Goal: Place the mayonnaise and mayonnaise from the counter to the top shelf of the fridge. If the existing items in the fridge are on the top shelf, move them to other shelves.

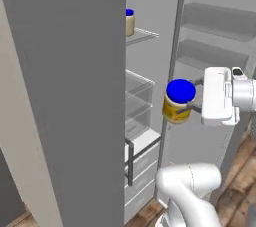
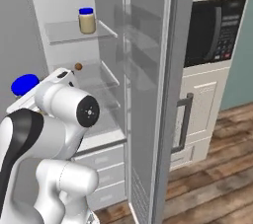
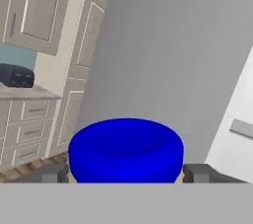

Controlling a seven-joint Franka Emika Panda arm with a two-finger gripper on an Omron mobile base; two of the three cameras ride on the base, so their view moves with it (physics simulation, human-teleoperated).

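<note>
One mayonnaise jar [image 1: 130, 22] stands on the top shelf [image 1: 144, 35] of the open fridge [image 1: 65, 96]. To its right, lower, the claw [image 1: 186, 99] grips the second mayonnaise jar [image 1: 177, 101] by its sides, held upright in front of the fridge opening.

both base views flank the open fridge [image 2: 148, 45]; hand view sits close, seemingly facing its door.
</note>
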